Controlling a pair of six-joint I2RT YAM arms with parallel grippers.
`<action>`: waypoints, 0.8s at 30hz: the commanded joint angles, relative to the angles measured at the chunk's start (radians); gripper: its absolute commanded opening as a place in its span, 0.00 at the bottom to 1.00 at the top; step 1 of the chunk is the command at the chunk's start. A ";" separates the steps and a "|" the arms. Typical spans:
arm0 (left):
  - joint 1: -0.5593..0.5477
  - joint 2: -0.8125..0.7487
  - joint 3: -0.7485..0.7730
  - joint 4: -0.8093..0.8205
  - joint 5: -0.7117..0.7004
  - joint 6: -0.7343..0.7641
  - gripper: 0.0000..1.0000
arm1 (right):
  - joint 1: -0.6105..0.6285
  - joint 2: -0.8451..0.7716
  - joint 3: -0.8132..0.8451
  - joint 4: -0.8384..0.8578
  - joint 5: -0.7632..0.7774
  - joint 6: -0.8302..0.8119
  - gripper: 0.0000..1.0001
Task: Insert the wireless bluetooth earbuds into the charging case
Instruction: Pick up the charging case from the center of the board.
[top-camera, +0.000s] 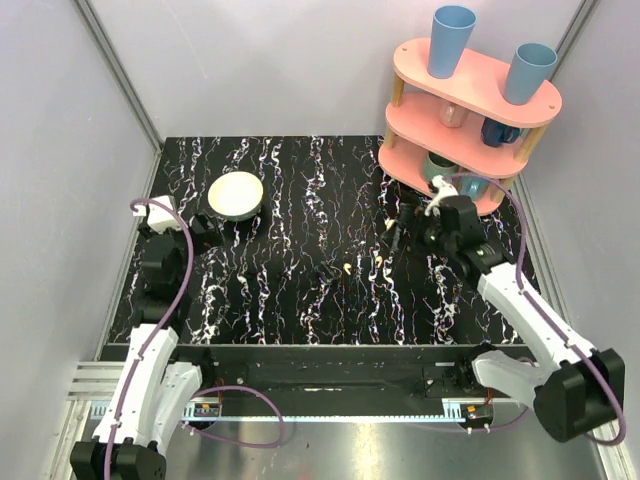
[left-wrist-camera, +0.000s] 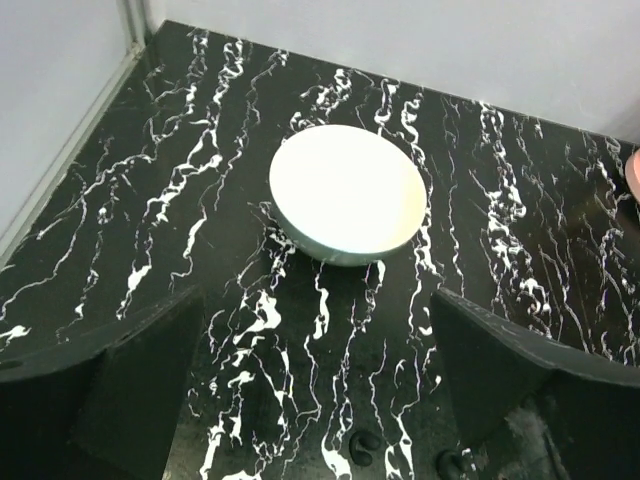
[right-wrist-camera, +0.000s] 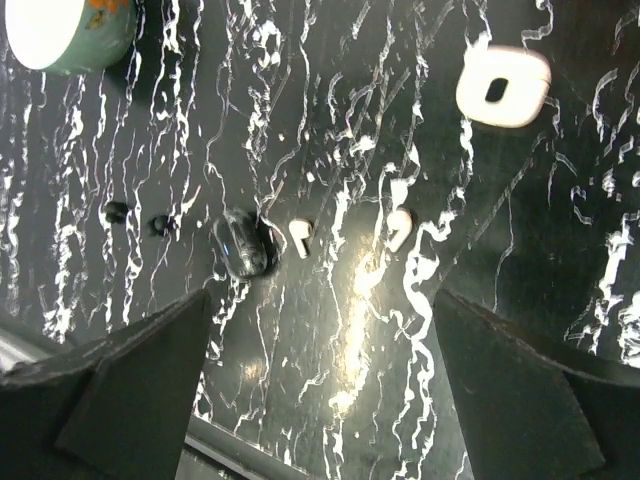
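Observation:
Two cream-white earbuds lie apart on the black marbled table: one (right-wrist-camera: 302, 237) beside a glossy black oval object (right-wrist-camera: 245, 245), the other (right-wrist-camera: 398, 228) to its right. In the top view they (top-camera: 346, 268) (top-camera: 380, 261) lie mid-table. The cream charging case (right-wrist-camera: 503, 88) (top-camera: 389, 226) rests farther off, its dark centre showing. My right gripper (right-wrist-camera: 320, 380) (top-camera: 408, 236) hovers open above the table, nothing between its fingers, the earbuds just beyond its tips. At the far left my left gripper (left-wrist-camera: 315, 390) (top-camera: 198, 232) is open and empty, well away from them.
A round cream bowl (left-wrist-camera: 348, 193) (top-camera: 235, 195) sits in front of the left gripper. A pink three-tier shelf (top-camera: 470, 110) with blue cups stands at the back right, close behind the right arm. Small black bits (right-wrist-camera: 117, 212) (left-wrist-camera: 365, 445) lie on the table.

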 joint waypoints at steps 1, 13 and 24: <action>0.004 0.003 0.192 -0.219 -0.100 -0.070 0.99 | 0.174 0.050 0.233 -0.174 0.315 -0.112 1.00; 0.004 0.055 0.354 -0.553 -0.014 -0.098 0.99 | 0.212 -0.039 0.023 0.092 0.125 -0.098 1.00; 0.004 -0.007 0.305 -0.634 0.050 -0.090 0.99 | 0.260 0.032 0.081 0.010 0.021 -0.180 0.98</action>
